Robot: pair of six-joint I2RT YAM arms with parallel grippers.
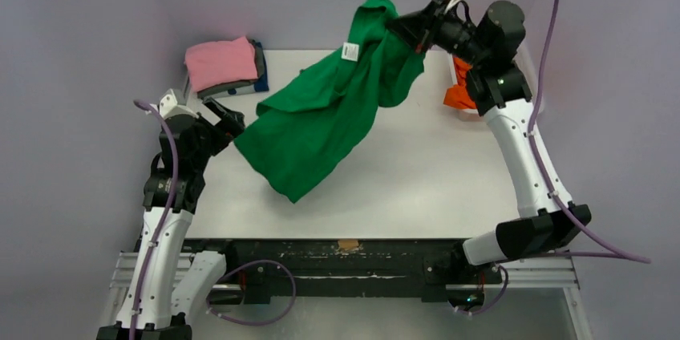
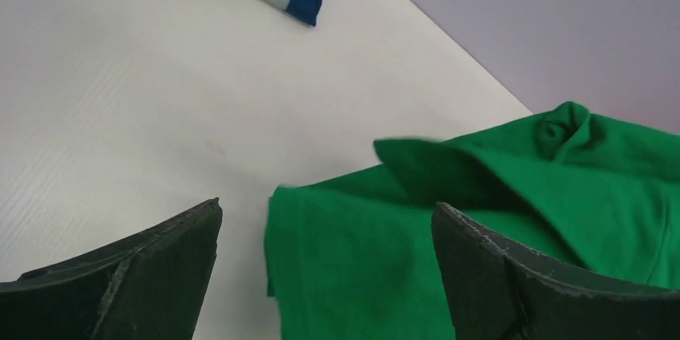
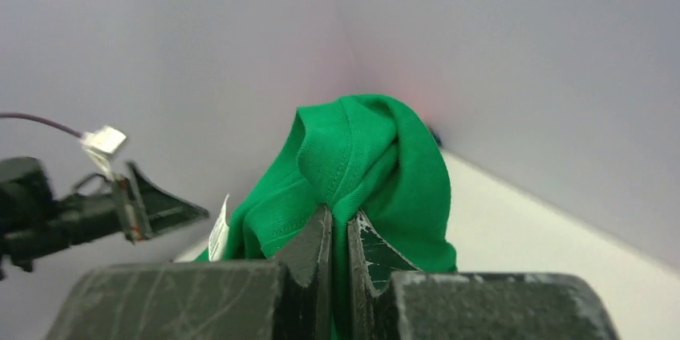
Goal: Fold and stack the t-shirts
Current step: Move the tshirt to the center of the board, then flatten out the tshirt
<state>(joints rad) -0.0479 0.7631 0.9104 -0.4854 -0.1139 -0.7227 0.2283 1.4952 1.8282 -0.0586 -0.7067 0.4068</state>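
Note:
My right gripper [image 1: 407,33] is shut on the bright green t-shirt [image 1: 325,119] near its collar and holds it high over the table's back; the cloth hangs down to the left, its lower end in the air above the table. In the right wrist view the green t-shirt [image 3: 365,159] is pinched between my fingers [image 3: 339,224]. My left gripper [image 1: 230,123] is open and empty, just left of the shirt's lower edge; the green cloth [image 2: 361,260] lies ahead between its fingers [image 2: 325,232]. A folded stack with the pink t-shirt [image 1: 220,62] on top of dark ones sits at the back left.
An orange t-shirt [image 1: 459,93] lies in a white basket at the back right, behind my right arm. The white table [image 1: 417,172] ends at a dark front rail. Grey walls close in behind and at the sides.

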